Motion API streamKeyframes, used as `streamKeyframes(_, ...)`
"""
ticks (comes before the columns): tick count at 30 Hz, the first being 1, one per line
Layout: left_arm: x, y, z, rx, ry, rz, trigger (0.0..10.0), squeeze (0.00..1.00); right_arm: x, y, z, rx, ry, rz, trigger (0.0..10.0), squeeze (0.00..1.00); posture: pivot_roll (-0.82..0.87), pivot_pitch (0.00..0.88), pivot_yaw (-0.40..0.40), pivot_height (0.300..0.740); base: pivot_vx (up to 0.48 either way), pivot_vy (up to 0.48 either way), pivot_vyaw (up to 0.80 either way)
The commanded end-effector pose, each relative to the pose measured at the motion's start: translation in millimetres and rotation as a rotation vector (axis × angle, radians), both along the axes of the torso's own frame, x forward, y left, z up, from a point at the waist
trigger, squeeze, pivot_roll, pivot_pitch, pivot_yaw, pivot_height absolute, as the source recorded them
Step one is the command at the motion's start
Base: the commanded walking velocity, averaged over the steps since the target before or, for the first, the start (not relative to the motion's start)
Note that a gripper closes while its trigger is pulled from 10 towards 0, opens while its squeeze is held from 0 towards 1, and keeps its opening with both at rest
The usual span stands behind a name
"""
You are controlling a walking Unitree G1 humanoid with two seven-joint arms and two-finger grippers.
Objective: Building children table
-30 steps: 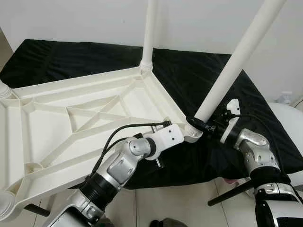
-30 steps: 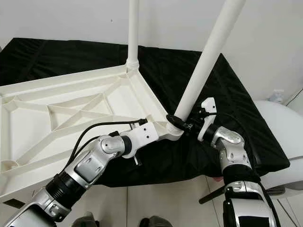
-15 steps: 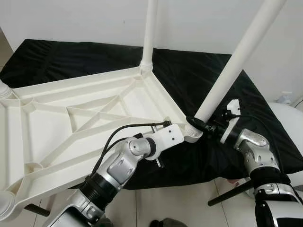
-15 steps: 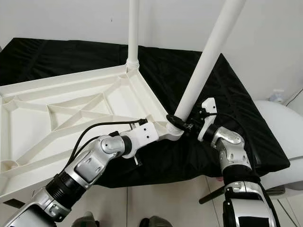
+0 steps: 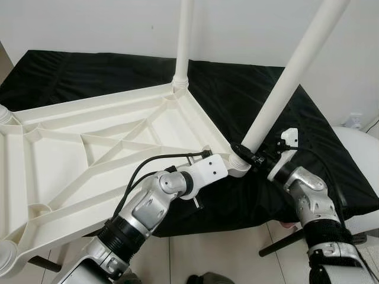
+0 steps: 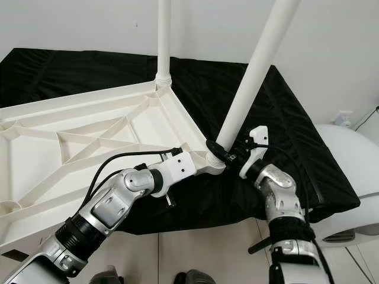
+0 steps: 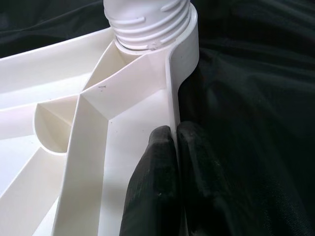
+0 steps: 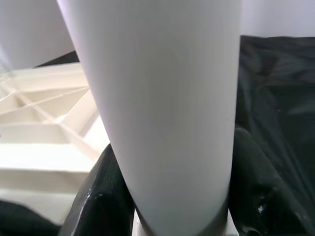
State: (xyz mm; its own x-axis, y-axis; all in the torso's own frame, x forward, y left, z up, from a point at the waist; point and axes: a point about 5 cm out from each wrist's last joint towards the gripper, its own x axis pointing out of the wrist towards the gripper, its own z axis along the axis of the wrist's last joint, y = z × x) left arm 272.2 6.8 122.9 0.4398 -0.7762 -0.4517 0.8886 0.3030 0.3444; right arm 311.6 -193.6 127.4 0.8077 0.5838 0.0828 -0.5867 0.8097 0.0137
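My right hand (image 8: 162,196) clamps the leaning leg (image 5: 290,77) at center; my left hand (image 7: 172,162) pinches the tabletop (image 5: 89,154) rim. Black cloth (image 5: 237,100) spreads behind.

Left pincer (image 7: 174,147) pinched closed; right pincer (image 8: 162,196) clamped, fingers apparently spread.

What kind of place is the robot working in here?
Probably a room in a home or a workshop corner: a plain white wall, a tiled floor, and a work surface under a black cloth holding an upturned white plastic table.
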Motion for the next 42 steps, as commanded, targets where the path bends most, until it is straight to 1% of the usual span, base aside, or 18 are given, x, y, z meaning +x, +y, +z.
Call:
streamKeyframes(1,-14.7,-13.3,-3,-0.024,0.044,-0.112,10.0,0.0,3.5,2.0,12,0.074,-0.037,-0.031,10.0,0.0,0.02,0.004,-0.082,0.74,0.0,0.0,0.0)
streamKeyframes(2,-14.8,-13.2,-3,-0.024,0.044,-0.112,10.0,0.0,2.1,7.8,14,0.084,-0.046,-0.041,10.0,0.0,0.02,0.006,-0.085,0.74,0.0,0.0,0.0)
streamKeyframes(3,-14.8,-13.2,-3,-0.024,0.044,-0.112,10.0,0.0,2.1,7.8,14,0.084,-0.046,-0.041,10.0,0.0,0.02,0.006,-0.085,0.74,0.0,0.0,0.0)
streamKeyframes(5,-14.6,-12.8,-3,-0.023,0.044,-0.111,10.0,0.0,-0.1,18.3,18,0.089,-0.063,-0.074,10.0,0.0,0.02,0.006,-0.085,0.74,0.0,0.0,0.0)
streamKeyframes(6,-14.6,-12.8,-3,-0.023,0.044,-0.111,10.0,0.0,-0.1,18.3,18,0.089,-0.063,-0.074,10.0,0.0,0.02,0.006,-0.085,0.74,0.0,0.0,0.0)
streamKeyframes(10,-14.5,-13.2,-3,-0.025,0.043,-0.11,10.0,0.0,0.0,37.2,19,0.086,-0.043,-0.208,10.0,0.0,0.02,0.005,-0.088,0.74,0.0,0.0,0.0)
streamKeyframes(11,-14.5,-13.2,-3,-0.025,0.043,-0.11,10.0,0.0,0.0,37.2,19,0.086,-0.043,-0.208,10.0,0.0,0.02,0.005,-0.088,0.74,0.0,0.0,0.0)
streamKeyframes(13,-14.5,-13.7,-3,-0.027,0.043,-0.11,10.0,0.0,-1.8,46.2,20,0.092,-0.039,-0.247,10.0,0.0,0.02,0.005,-0.088,0.74,0.0,0.0,0.0)
streamKeyframes(14,-14.5,-13.7,-3,-0.027,0.043,-0.11,10.0,0.0,-1.8,46.2,20,0.092,-0.039,-0.247,10.0,0.0,0.02,0.005,-0.088,0.74,0.0,0.0,0.0)
streamKeyframes(15,-14.7,-13.9,-3,-0.028,0.044,-0.11,10.0,0.0,-2.5,49.5,20,0.091,-0.045,-0.272,10.0,0.0,0.02,0.004,-0.089,0.74,0.0,0.0,0.0)
streamKeyframes(17,-15.6,-14.5,-4,-0.029,0.047,-0.111,10.0,0.0,-3.1,56.9,19,0.091,-0.027,-0.382,10.0,0.0,0.02,0.004,-0.091,0.74,0.0,0.0,0.0)
streamKeyframes(18,-15.6,-14.5,-4,-0.029,0.047,-0.111,10.0,0.0,-3.1,56.9,19,0.091,-0.027,-0.382,10.0,0.0,0.02,0.004,-0.091,0.74,0.0,0.0,0.0)
streamKeyframes(22,-15.9,-15.2,-4,-0.03,0.048,-0.11,10.0,0.0,-1.6,64.6,16,0.061,-0.003,-0.543,10.0,0.0,0.02,0.003,-0.098,0.74,0.0,0.0,0.0)
streamKeyframes(23,-15.9,-15.2,-4,-0.03,0.048,-0.11,10.0,0.0,-1.6,64.6,16,0.061,-0.003,-0.543,10.0,0.0,0.02,0.003,-0.098,0.74,0.0,0.0,0.0)
streamKeyframes(25,-16.1,-15.6,-4,-0.03,0.047,-0.11,10.0,0.0,-1.6,68.1,15,0.088,0.018,-0.595,10.0,0.0,0.03,0.002,-0.098,0.74,0.0,0.0,0.0)
streamKeyframes(26,-16.7,-15.5,-4,-0.03,0.048,-0.111,10.0,0.0,-2.9,73.6,16,0.085,0.018,-0.587,10.0,0.0,0.03,0.001,-0.1,0.74,0.0,0.0,0.0)
streamKeyframes(30,-17.7,-15.5,-5,-0.029,0.05,-0.114,10.0,0.0,-6.4,80.9,20,0.065,0.004,-0.567,10.0,0.0,0.03,0.0,-0.101,0.74,0.0,0.0,0.0)
streamKeyframes(42,-16.9,-17.0,-5,-0.031,0.046,-0.115,10.0,0.0,-7.2,79.1,19,0.036,0.013,-0.61,10.0,0.0,0.02,0.0,-0.109,0.74,0.0,0.0,0.0)
